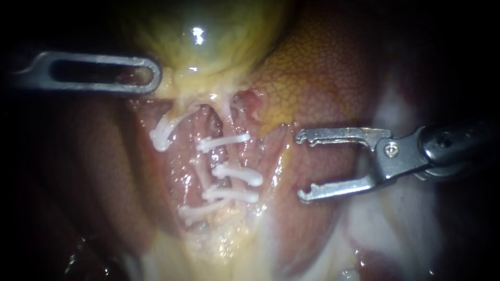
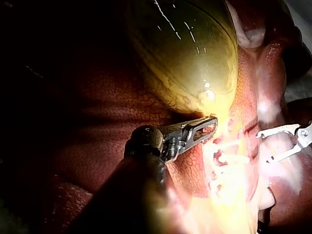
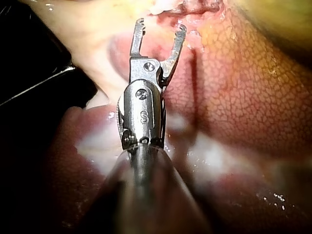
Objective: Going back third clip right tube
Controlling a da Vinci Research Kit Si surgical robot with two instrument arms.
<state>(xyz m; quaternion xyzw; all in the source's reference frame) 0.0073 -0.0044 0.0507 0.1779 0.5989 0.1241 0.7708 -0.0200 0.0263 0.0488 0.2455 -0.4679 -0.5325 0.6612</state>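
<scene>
My right instrument [image 1: 303,166] hangs released: two thin, notched steel jaws stand wide apart with nothing between them, hinged on a bright pin. They sit just beside the clipped tissue without touching it. My left instrument [image 1: 155,77] shows as one long, slotted, dull grey jaw, clenched on the soft yellow fold at the neck of the gallbladder [image 1: 208,36]. Reddish tissue fills the tip end of the slot, and the second jaw is hidden under the first.

The gallbladder is a smooth, glossy, green-yellow dome with a wet glare. The liver [image 1: 323,78] beside it is reddish brown with a fine netted grain.

The right tube [image 1: 204,169] is a thin, pale pink strand running down the raw, wet groove. Three matt white clips cross it like rungs: the top clip [image 1: 225,141], the middle clip [image 1: 238,176] and the third clip [image 1: 232,195], the lowest rung, near my open right jaws. A slanted white piece [image 1: 200,211] lies below them, and I cannot tell what it holds. A curved clip [image 1: 161,136] sits apart on the far side. The tube's lower end is lost in shiny yellow fat.
</scene>
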